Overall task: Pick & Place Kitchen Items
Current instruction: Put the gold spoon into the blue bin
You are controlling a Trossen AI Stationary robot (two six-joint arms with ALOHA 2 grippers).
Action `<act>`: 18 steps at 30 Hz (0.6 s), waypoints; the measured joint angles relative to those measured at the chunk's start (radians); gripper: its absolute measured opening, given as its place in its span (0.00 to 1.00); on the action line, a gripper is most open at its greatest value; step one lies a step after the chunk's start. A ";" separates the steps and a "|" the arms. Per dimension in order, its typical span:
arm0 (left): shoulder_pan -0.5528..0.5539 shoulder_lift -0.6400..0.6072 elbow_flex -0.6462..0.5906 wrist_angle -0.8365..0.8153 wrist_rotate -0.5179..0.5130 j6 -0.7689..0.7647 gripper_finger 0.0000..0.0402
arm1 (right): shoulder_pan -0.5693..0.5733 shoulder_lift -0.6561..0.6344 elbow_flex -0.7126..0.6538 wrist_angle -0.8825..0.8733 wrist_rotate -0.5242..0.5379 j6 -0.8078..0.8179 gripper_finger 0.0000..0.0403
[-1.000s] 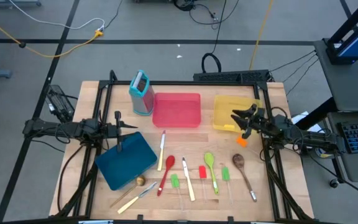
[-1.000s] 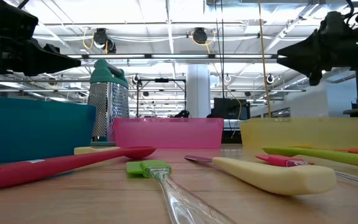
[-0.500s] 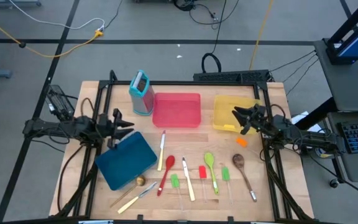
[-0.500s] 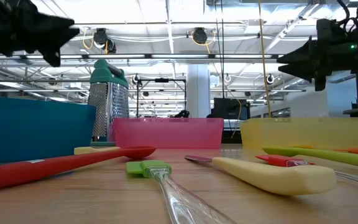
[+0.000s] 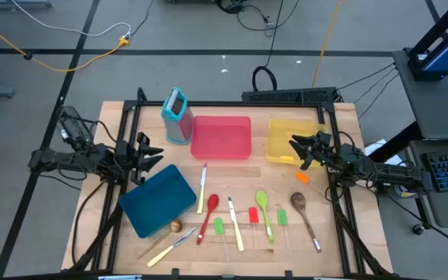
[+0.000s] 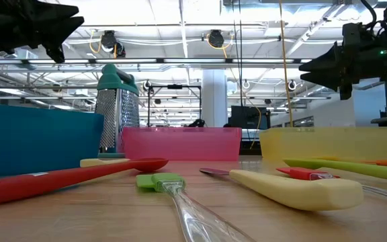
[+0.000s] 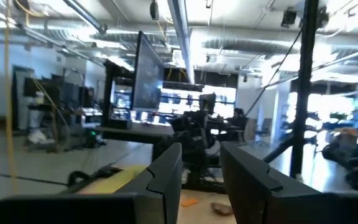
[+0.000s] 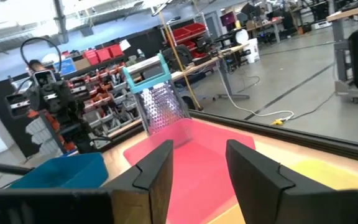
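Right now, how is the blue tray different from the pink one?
The blue tray lies skewed on the table's left part near the front, with a gold-coloured spoon at its front corner. The pink tray sits square to the table's edges at the middle back, beside the teal box grater, and looks a bit smaller. Both are flat, rectangular and hold nothing.

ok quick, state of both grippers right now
left gripper: open, empty, raised beside the blue tray
right gripper: open, empty, over the yellow tray

Grater (image 5: 176,116) stood at surface (image 5: 333,241) rear-left, w/ two trays (image 5: 221,138) to its right; utensils (image 5: 239,216) lay in front.
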 joint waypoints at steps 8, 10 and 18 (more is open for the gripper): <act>0.000 0.000 0.000 0.015 -0.061 -0.002 0.28 | 0.000 0.000 0.000 0.008 -0.016 -0.007 0.42; 0.000 0.007 0.000 0.033 -0.048 -0.036 0.28 | 0.002 0.000 0.000 0.008 -0.017 0.028 0.42; -0.001 0.233 0.010 0.400 0.106 -0.001 0.28 | 0.003 0.030 0.000 0.184 -0.170 0.058 0.42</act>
